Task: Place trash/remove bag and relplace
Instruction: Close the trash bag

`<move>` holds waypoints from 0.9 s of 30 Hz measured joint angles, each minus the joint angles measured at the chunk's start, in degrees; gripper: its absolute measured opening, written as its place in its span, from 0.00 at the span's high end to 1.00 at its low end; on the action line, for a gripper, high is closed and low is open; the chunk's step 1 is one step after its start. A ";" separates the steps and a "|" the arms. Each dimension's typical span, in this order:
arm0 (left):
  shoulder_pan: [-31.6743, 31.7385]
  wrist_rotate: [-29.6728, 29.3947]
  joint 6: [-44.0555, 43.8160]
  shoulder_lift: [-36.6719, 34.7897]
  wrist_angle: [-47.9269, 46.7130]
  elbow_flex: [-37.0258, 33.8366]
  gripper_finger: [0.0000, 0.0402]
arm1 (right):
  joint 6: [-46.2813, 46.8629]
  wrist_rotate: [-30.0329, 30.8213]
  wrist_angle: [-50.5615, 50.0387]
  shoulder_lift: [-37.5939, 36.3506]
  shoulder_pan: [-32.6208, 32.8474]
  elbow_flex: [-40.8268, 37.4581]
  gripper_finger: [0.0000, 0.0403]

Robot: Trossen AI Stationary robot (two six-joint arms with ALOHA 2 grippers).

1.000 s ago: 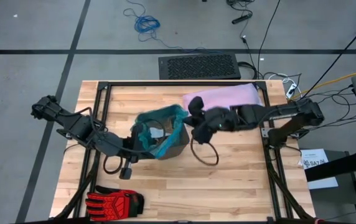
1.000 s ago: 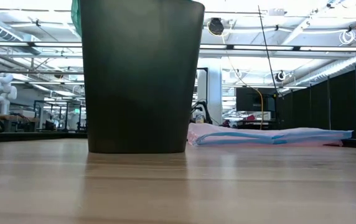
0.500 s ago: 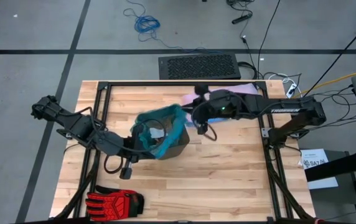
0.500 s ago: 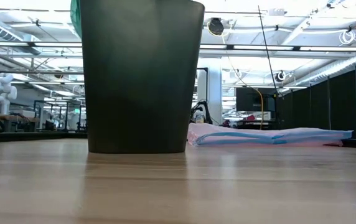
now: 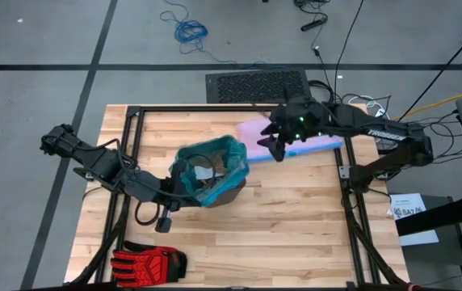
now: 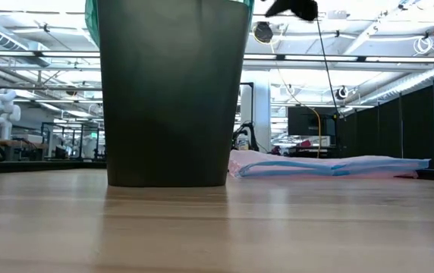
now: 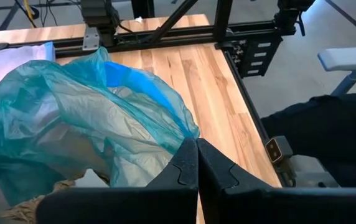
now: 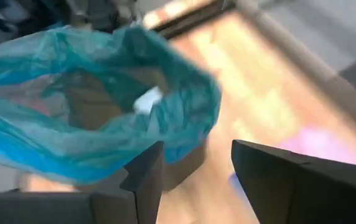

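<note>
- Two end effectors in play: left end effector pressed together at the teal bag, whether it pinches the film I cannot tell; right end effector spread, hovering empty above the lilac bag near the counter's far edge.
- Bag lines the bin mid-counter, trash inside.
- Risk: a hard lift could tip the bin or tear the thin film.

My table: matt pale wood planks. Bag: thin glossy teal plastic, crinkled. Bin: dark, smooth, matt.
</note>
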 joint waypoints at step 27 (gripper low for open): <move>0.02 -1.09 -3.07 0.00 -2.92 0.00 1.00 | 57.85 -14.35 111.25 5.96 -3.75 -60.60 0.84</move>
